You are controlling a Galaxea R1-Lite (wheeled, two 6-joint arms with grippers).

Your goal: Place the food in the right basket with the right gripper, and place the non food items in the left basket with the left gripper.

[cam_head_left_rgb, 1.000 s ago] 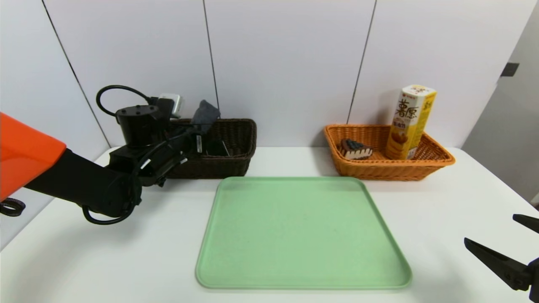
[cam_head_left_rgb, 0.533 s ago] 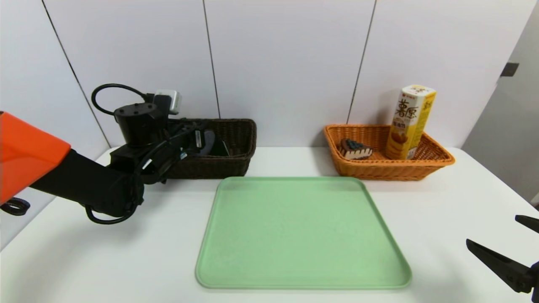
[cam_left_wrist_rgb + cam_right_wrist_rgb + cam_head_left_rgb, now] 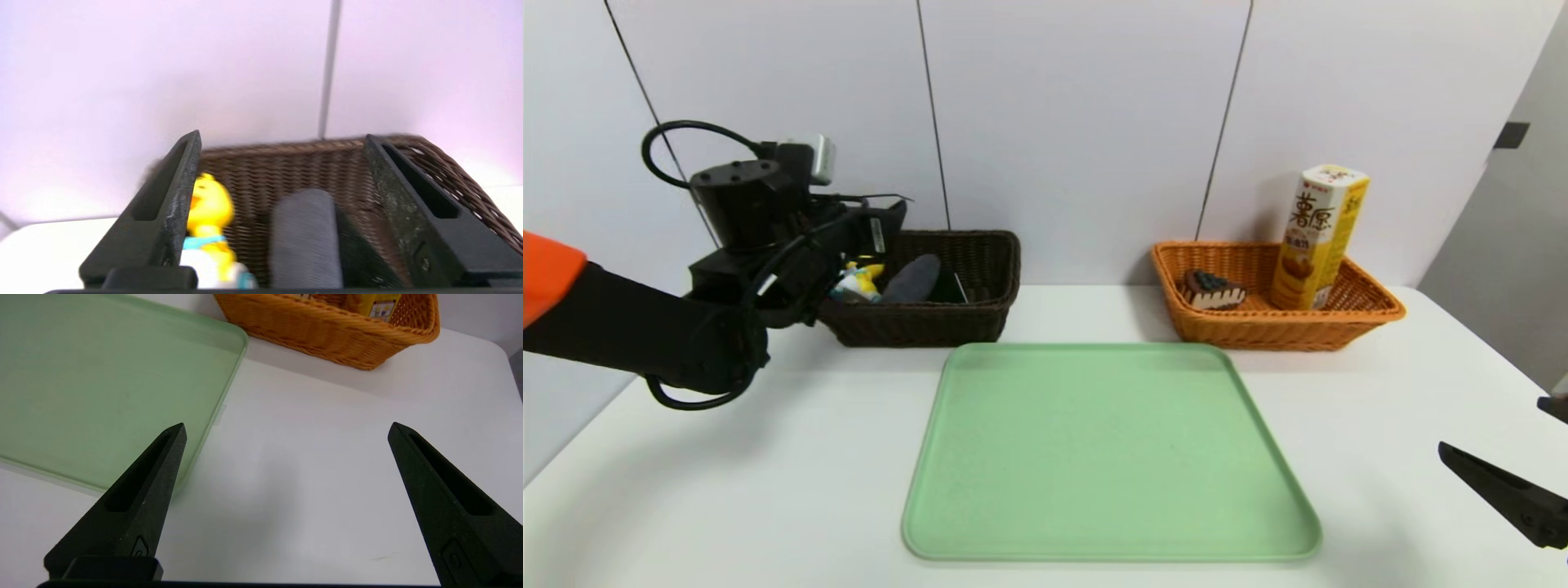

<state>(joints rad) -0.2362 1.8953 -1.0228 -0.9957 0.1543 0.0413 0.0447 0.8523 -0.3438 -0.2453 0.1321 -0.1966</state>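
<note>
You see the left gripper [image 3: 282, 143] has released the rolled cloth [image 3: 912, 278], now lying in the woven dark basket [image 3: 980, 314]; the right gripper [image 3: 286, 430] gapes.

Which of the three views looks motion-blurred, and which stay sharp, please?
Left wrist view: duck toy, rolled cloth and dark brown basket are smeared. Head view: crisp, soft shadows under the green tray. Right wrist view: sharp on the right gripper.

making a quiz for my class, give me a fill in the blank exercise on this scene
1. The grey rolled cloth lies in the ____ brown basket.
2. The tall snack box stands in the ____ basket.
3. The green tray holds ____.
4. The cake wedge is topped with ____.

Missing words: dark; orange; nothing; blueberries
</note>
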